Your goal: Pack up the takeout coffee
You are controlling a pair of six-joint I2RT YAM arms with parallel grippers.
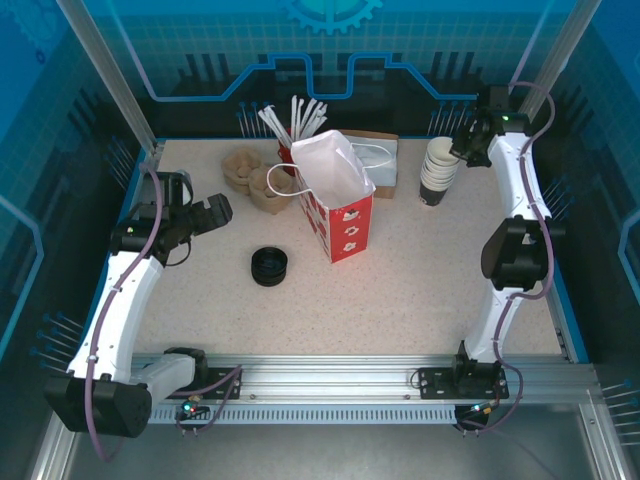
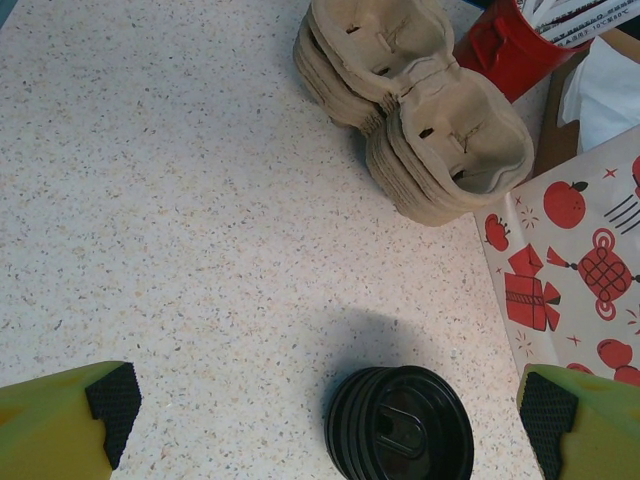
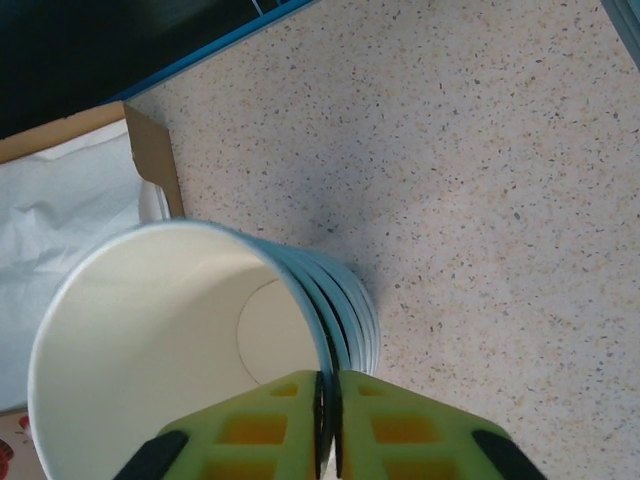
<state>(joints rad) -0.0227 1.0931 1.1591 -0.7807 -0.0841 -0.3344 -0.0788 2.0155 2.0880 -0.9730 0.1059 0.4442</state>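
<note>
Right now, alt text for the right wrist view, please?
The right gripper is pinched shut on the wall of the top cup in a stack of lidless paper cups, white inside, standing on a speckled table. A cardboard box with white paper in it sits at left.

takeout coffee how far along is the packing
Nothing done yet. In hand: the right hand pinches the rim of the top cup on the cup stack; the left hand hangs open near the lid stack. Left: separating a cup, lidding it, putting it in the bag.
</note>
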